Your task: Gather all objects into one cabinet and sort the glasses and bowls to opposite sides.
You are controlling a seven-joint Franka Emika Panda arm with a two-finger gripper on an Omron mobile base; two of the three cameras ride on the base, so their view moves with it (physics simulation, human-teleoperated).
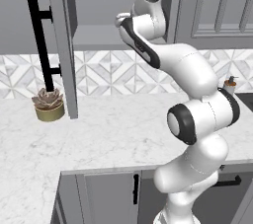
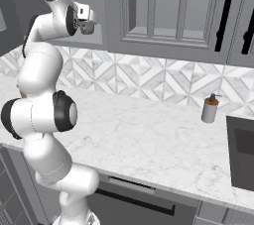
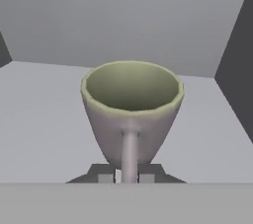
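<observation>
One mug [image 3: 131, 112], one succulent [image 1: 48, 102], one soap dispenser [image 2: 210, 109].

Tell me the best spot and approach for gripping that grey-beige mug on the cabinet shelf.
Grip the mug by its thin handle, coming in level from the open cabinet front. The handle points straight at the gripper and fits between its jaws, while the flared body looks too wide. The jaws have yet to pinch it there.

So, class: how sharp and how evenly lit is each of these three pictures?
Left base view: flat, even light, soft-edged succulent. Right base view: crisp, faint shadow beside the dispenser. Hand view: mug looms large and slightly soft, no glare.
</observation>
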